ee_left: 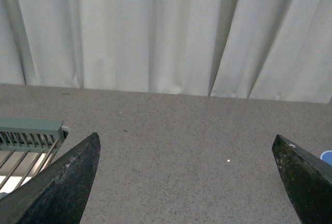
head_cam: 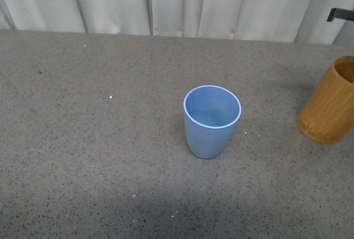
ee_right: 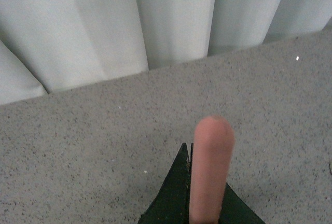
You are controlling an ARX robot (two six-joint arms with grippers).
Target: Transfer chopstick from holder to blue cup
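Gripping chopstick in my right hand; left hand spread wide, holding nothing. Blue cup upright mid-tabletop, holder well apart.

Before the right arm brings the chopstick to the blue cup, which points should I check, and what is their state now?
1. Right gripper shut on the chopstick: ok.
2. Blue cup upright, mouth open, nothing visible inside: ok.
3. Holder stands apart from the cup: ok.
4. Left gripper open, holding nothing: ok.
5. Chopstick position relative to the cup: cannot tell; only the right gripper's tip appears in the front view.
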